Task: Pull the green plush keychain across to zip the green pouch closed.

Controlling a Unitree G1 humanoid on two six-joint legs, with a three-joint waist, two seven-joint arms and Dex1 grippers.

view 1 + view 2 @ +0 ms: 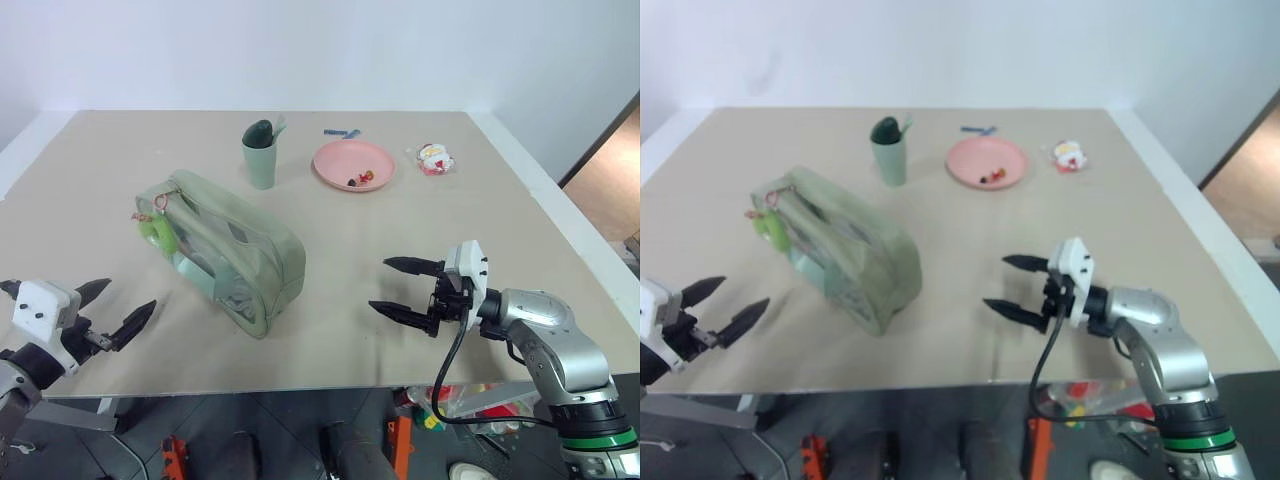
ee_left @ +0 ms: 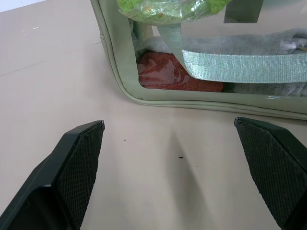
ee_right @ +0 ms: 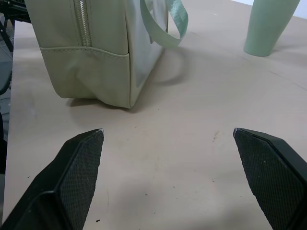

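Green plush keychain [image 1: 154,229], a fuzzy lime ring on a thin cord, looks light, soft and squashy; pinching the ring itself seems the surest hold. It hangs at the far left end of the green pouch [image 1: 225,250], a soft fabric bag lying on the bench [image 1: 420,230]. Both claws are spread and empty: the left claw [image 1: 112,307] near that end, the right claw [image 1: 398,288] well apart.

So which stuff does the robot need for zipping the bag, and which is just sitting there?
Needed:
green pouch
green plush keychain
left gripper, open
right gripper, open

Just sitting there:
sage-green cup
pink plate
small red-and-white toy
blue item
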